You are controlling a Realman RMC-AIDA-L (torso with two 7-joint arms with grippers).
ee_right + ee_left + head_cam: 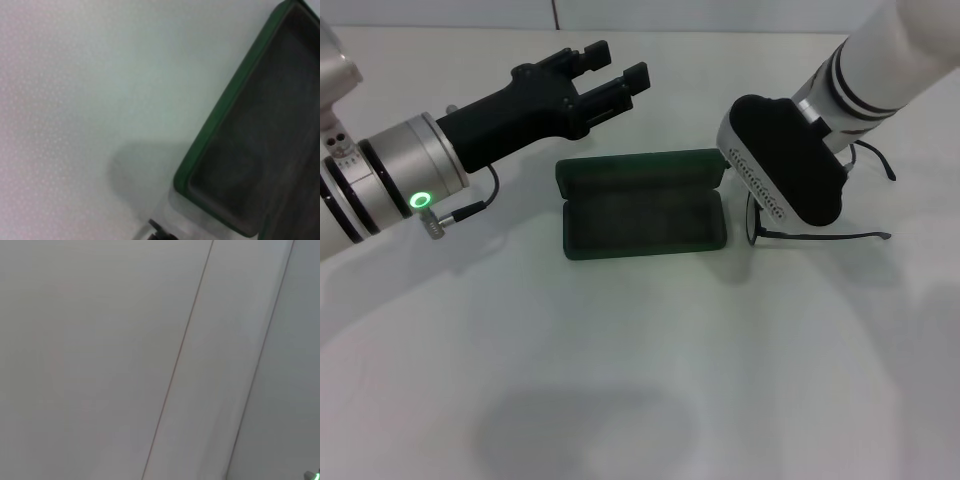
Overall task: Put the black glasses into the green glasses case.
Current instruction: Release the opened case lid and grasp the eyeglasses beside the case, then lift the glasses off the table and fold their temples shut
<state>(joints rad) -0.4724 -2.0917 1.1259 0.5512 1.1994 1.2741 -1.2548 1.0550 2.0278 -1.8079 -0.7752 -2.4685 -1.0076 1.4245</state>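
Beside the green glasses case (pixel 642 206) (open), black glasses (pixel 817 236) lie under right gripper (pixel 790 205), fingers hidden.

No text, label, brand, number or sign can be read in any view; the open green glasses case (pixel 640 205) shows only plain dark lining and a bare lid; the arm housings carry no legible marking; the white worktop (pixel 640 380) bears no print.
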